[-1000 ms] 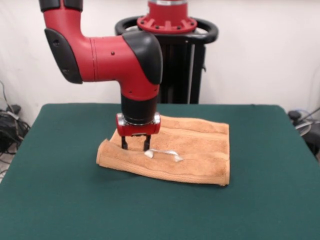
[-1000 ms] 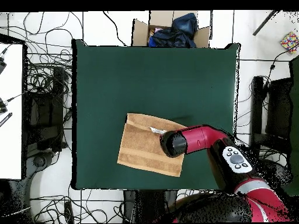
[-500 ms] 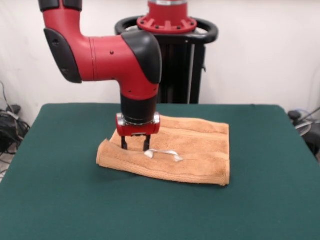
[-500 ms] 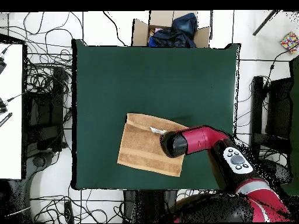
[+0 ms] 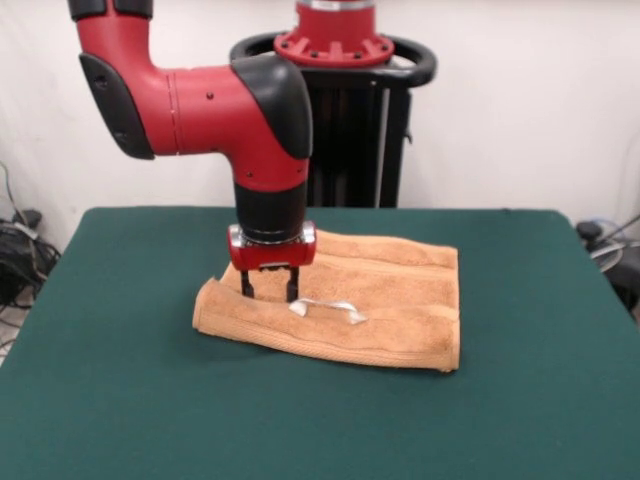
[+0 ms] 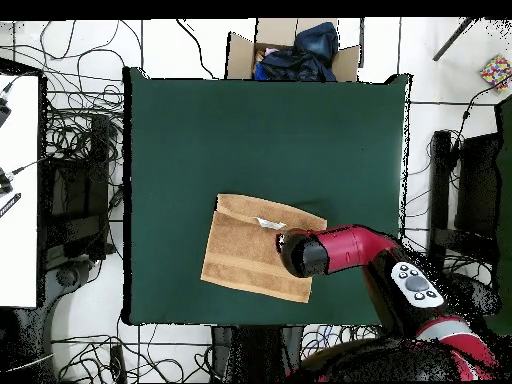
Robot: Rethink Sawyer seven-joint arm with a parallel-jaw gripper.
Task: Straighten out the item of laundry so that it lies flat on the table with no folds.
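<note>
The towel [image 5: 340, 300] lies folded on the counter [image 5: 120, 400], its white label [image 5: 325, 308] facing up. The end effector [image 5: 269, 287] stands spread apart over the towel's fold beside the label, gripping nothing.

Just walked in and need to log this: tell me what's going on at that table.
A red and black robot arm has its gripper down on an orange-tan towel lying on the green table. Its two fingers stand apart, tips at the towel's folded front edge, beside a small white label. The towel is not flat yet: it lies doubled over, with a thick rolled fold along the front. Nothing is lifted.
</note>
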